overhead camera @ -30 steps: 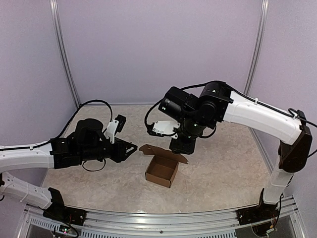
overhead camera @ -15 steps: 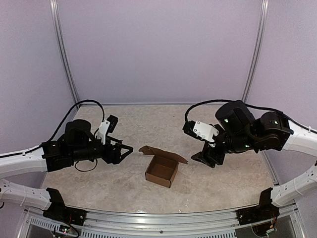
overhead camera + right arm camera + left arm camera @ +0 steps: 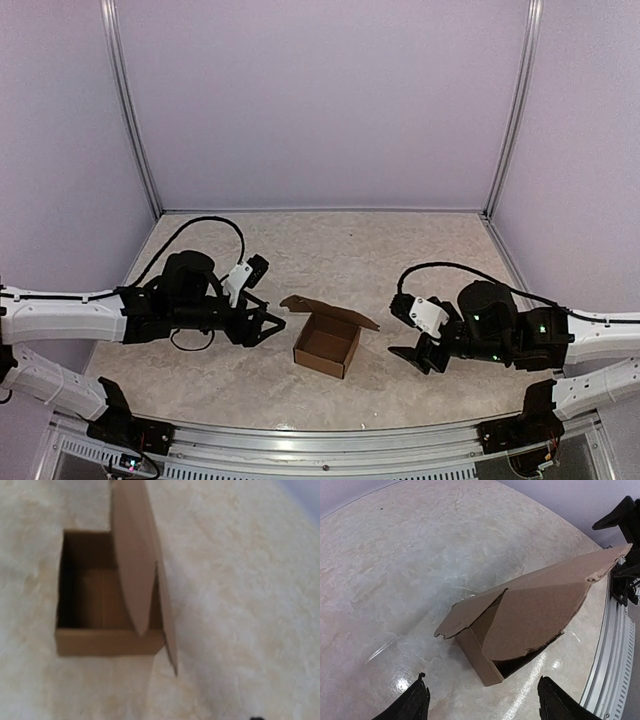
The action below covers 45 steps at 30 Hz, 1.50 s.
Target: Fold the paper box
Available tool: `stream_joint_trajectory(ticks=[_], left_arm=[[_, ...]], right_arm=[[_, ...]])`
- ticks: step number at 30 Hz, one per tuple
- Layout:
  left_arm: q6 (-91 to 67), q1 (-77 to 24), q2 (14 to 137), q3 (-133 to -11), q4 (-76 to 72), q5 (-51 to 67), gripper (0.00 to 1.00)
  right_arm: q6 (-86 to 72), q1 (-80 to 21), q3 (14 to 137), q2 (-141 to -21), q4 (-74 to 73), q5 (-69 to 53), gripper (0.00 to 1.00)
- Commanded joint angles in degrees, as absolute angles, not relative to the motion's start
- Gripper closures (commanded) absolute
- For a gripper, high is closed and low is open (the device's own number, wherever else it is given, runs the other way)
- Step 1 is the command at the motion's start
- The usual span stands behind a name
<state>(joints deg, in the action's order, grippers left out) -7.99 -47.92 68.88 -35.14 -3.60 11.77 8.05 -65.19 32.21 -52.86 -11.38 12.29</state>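
The paper box stands as a small brown open box in the middle of the table, its lid flap raised and leaning over the far side. My left gripper sits low just left of it, open, apart from the cardboard. In the left wrist view the box lies ahead of the spread black fingertips, with nothing between them. My right gripper rests low to the right of the box, open and empty. The right wrist view looks into the box with its upright lid; the fingers are almost out of frame.
A metal rail runs along the near table edge, also seen as the rail behind the box. Purple walls and two upright poles close in the marbled tabletop.
The right arm has swung off the box lid and dropped low to the right, its jaws now wider open. The left gripper has opened and shifted slightly nearer and lower. The box stays put.
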Motion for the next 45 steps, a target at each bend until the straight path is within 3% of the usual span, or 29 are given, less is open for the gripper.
stream_joint_trajectory(ticks=[1, 10, 20, 29, 40, 45], left_arm=[[-5.69, -47.46, 71.62, -34.20, -6.44, 14.89, 0.28], [-7.02, -47.46, 71.66, -31.80, -8.53, 11.85, 0.33], [-8.32, -47.29, 68.15, -29.57, -8.71, 8.65, 0.37], [-8.83, -47.29, 65.51, -28.93, -8.35, 7.13, 0.38], [-9.62, -46.93, 61.44, -27.95, -7.86, 5.97, 0.39], [-9.43, -46.85, 60.87, -27.86, -7.69, 5.71, 0.39]], right_arm=[[8.78, -64.59, 29.84, -54.87, 2.44, 14.17, 0.27], [7.47, -58.62, 28.07, -61.35, 12.24, 4.16, 0.33], [6.50, -55.73, 28.65, -67.90, 16.23, -3.28, 0.47], [7.22, -54.87, 28.90, -70.44, 18.46, -4.62, 0.70], [7.81, -54.23, 29.03, -74.54, 20.92, -4.72, 0.83], [8.43, -54.16, 29.11, -74.63, 21.36, -5.49, 1.00]])
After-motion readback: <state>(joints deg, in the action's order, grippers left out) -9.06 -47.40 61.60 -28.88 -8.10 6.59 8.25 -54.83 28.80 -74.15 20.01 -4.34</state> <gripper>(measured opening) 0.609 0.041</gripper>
